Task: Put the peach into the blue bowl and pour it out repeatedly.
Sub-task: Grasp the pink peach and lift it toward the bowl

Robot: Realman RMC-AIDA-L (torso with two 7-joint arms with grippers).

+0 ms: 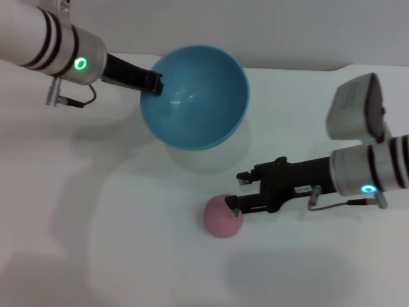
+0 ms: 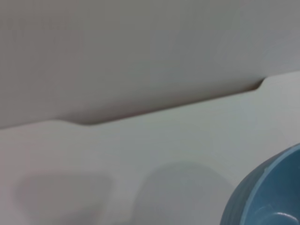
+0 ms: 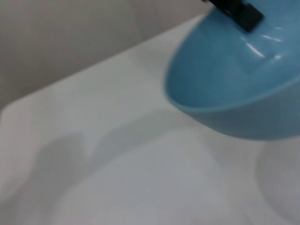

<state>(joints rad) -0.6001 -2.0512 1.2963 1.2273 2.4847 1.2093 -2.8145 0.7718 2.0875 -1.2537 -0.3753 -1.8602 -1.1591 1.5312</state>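
Peach [image 1: 222, 216] sits on table [image 1: 128, 256] at right gripper [image 1: 239, 192] fingertips, jaws apart and gripping nothing; left gripper [image 1: 153, 83] clamps tilted blue bowl [image 1: 195, 96] rim aloft beyond, so an off-centre close could roll the fruit away.

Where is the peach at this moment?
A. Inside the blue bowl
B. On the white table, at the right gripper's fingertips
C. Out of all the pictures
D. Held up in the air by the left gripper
B: in the head view the peach lies on the table at the tips of the right gripper, while the blue bowl, held tilted at its rim by the left gripper, is empty.
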